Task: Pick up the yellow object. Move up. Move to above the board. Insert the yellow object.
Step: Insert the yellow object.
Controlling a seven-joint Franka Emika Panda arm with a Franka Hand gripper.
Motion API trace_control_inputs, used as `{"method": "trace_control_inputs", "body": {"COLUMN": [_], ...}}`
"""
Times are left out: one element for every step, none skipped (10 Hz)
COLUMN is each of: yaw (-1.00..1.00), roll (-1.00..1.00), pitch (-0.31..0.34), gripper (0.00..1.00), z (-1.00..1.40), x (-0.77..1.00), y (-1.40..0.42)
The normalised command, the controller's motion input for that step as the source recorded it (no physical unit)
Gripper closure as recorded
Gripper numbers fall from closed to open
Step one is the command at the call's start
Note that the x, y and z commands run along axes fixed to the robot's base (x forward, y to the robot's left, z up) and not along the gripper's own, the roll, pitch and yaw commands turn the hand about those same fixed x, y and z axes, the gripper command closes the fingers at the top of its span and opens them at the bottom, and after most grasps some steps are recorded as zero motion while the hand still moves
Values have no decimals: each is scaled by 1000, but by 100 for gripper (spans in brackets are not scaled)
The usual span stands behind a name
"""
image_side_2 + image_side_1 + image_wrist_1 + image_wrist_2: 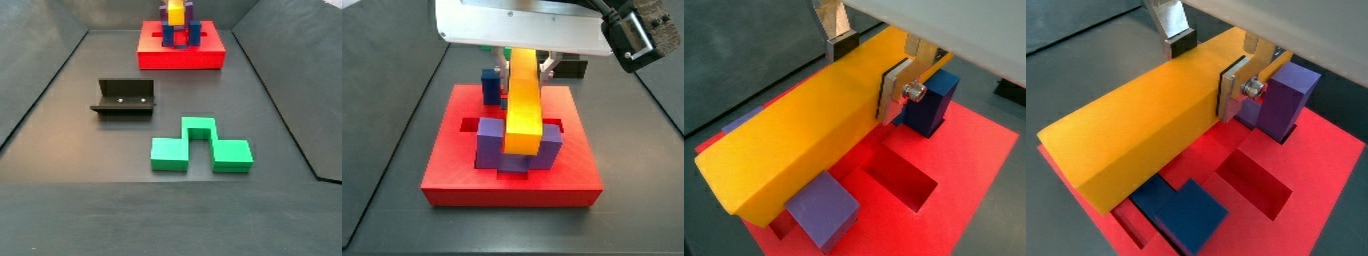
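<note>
The gripper [871,70] is clamped on the yellow bar [798,135], one silver finger [895,88] pressed flat against its side and the other visible behind it in both wrist views. The bar sits over the red board [509,175], running between the upright posts: in a side view its near end [523,130] lies between two purple posts [489,140], with a blue post [490,85] behind at the far end. The bar is not seated in the slot. An open recessed slot [905,178] shows beside it.

In a side view the board [181,55] sits at the top centre of the frame, a dark L-shaped fixture [124,98] is left of centre, and a green notched block [198,148] lies nearer, lower centre.
</note>
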Motion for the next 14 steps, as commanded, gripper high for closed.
{"method": "trace_control_inputs", "body": {"yaw": [374, 257, 271, 291, 271, 71, 0, 0, 0, 0, 0, 0, -74, -200], "roll": [37, 0, 11, 0, 0, 7, 33, 80, 93, 94, 124, 126, 61, -64], "pitch": [21, 4, 10, 27, 13, 0, 0, 0, 0, 0, 0, 0, 3, 36], "gripper": [100, 100, 100, 100, 100, 100, 100, 100, 100, 100, 100, 100, 100, 100], "z": [-23, 0, -20, 0, 0, 0, -86, -209, -291, -240, -154, -149, -189, -186], "x": [71, 0, 17, 37, 0, -26, 0, 0, 0, 3, 77, 123, 197, 337], "y": [0, -3, 0, 0, 0, -69, -46, -71, -117, -114, -117, -111, -89, 0]}}
